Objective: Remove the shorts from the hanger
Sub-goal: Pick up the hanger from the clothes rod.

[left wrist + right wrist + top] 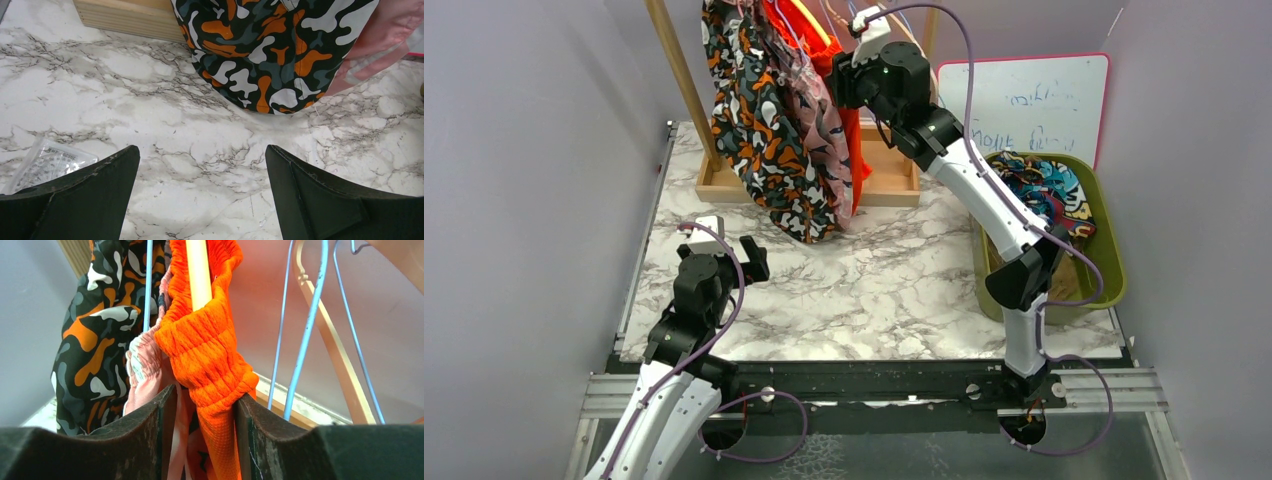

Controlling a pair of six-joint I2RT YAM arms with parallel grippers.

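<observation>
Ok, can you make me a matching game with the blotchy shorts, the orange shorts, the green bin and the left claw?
Things
1. blotchy shorts
2. orange shorts
3. green bin
4. left gripper

Where or how
A. has colourful shorts lying in it
B. open above the marble table
C. hanging, leftmost in the top view
D. between the fingers of the right gripper

Pairs: 1-C, 2-D, 3-A, 4-B

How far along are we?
Done: a multicolour pair lies in the green bin. In hand: the right gripper straddles the orange shorts at the waistband, grip not clearly closed. To do: those, the pink pair and the blotch-print pair hang on the rack; the left gripper hovers open above the table.
</observation>
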